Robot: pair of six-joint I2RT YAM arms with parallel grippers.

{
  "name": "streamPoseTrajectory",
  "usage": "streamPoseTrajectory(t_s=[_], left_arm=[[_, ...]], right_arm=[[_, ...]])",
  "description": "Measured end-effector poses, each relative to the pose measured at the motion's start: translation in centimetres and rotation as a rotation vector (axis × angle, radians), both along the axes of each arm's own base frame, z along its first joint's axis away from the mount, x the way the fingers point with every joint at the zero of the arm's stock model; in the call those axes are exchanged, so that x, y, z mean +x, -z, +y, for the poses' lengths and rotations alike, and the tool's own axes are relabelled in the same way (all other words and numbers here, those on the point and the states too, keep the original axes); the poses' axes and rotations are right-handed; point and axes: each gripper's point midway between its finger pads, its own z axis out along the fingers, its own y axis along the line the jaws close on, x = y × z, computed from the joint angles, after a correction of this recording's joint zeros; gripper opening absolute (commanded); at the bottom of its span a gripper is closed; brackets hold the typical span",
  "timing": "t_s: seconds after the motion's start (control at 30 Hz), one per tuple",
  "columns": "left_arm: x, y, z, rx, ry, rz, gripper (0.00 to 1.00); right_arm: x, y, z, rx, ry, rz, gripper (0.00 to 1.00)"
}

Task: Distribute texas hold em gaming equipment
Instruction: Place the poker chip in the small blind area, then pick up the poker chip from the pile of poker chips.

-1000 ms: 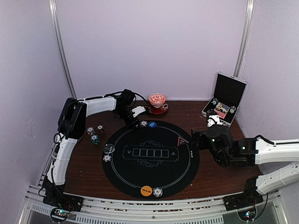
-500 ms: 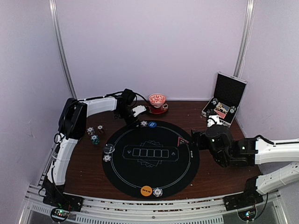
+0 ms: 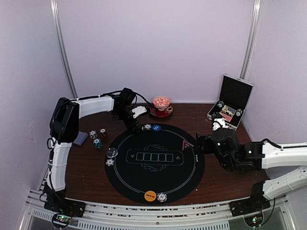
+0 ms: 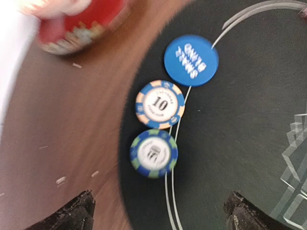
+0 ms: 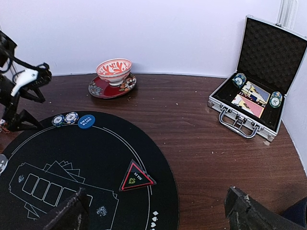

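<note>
My left gripper (image 4: pixel 160 218) stands open above the far-left rim of the round black mat (image 3: pixel 153 179), nothing between its fingers. Just ahead of it lie a blue-green chip (image 4: pixel 154 153), an orange-blue "10" chip (image 4: pixel 160 104) and the blue small-blind disc (image 4: pixel 191 60). In the top view the left gripper (image 3: pixel 134 124) hangs beside these chips (image 3: pixel 147 127). A clear disc (image 3: pixel 112 152), an orange disc (image 3: pixel 150 195) and more chips (image 3: pixel 162 197) sit on the mat. Three stacks of chips (image 3: pixel 97 142) and a grey-blue card (image 3: pixel 80 138) lie left of it. My right gripper (image 5: pixel 158 213) is open over the mat's right side.
A black-red triangular "all in" marker (image 5: pixel 136 177) lies on the mat in front of the right gripper. The open silver-edged case (image 5: pixel 261 96) with cards and chips stands at the back right. A patterned bowl (image 5: pixel 113 69) on a red saucer sits at the back centre.
The left gripper has opened and drawn back a little from the chips at the mat's rim. Its elbow swung left, uncovering the grey-blue card. The right arm has not moved.
</note>
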Motion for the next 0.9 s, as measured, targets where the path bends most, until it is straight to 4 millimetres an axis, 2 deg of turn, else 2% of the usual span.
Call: streamPoseTrajectory(t_s=[0.03,0.2,0.3,0.37,0.43,0.53,0.6,0.7,0.77,0.9], left_arm=[[-0.2,-1.1,0.2,-0.006,-0.002,-0.014,0.98],[-1.5,-9.3,1.9,-0.05,-0.027,-0.145,0.98],[-2.7,-11.7,3.6,-0.059,-0.055,-0.181,0.98],[-3.2,-11.5,5.3,-0.05,-0.086,-0.167,0.98],[-3.5,-10.4,7.4,-0.041,-0.126,-0.132,0.98],[-4.1,-7.6,12.4,-0.021,-0.216,-0.047,0.98],[-4.8,-6.4,15.3,-0.023,-0.27,-0.004,0.98],[-6.7,-5.9,19.5,-0.036,-0.342,0.024,0.98],[-8.0,-6.4,20.3,-0.054,-0.347,0.005,0.98],[-10.3,-6.6,19.7,-0.092,-0.301,-0.014,0.98]], right_arm=[[0.0,0.0,0.0,0.0,-0.001,0.0,1.0],[0.0,0.0,0.1,0.0,-0.004,0.002,1.0],[0.0,0.1,0.1,-0.001,-0.006,0.003,1.0],[0.0,0.2,0.2,-0.004,-0.008,0.005,1.0],[0.0,0.3,0.3,-0.006,-0.01,0.008,1.0],[0.0,0.5,0.4,-0.009,-0.017,0.015,1.0],[0.0,0.6,0.6,-0.01,-0.022,0.018,1.0],[0.0,0.8,0.7,-0.012,-0.026,0.022,1.0],[0.0,1.0,0.7,-0.016,-0.028,0.025,1.0],[0.0,1.1,0.8,-0.02,-0.032,0.028,1.0]])
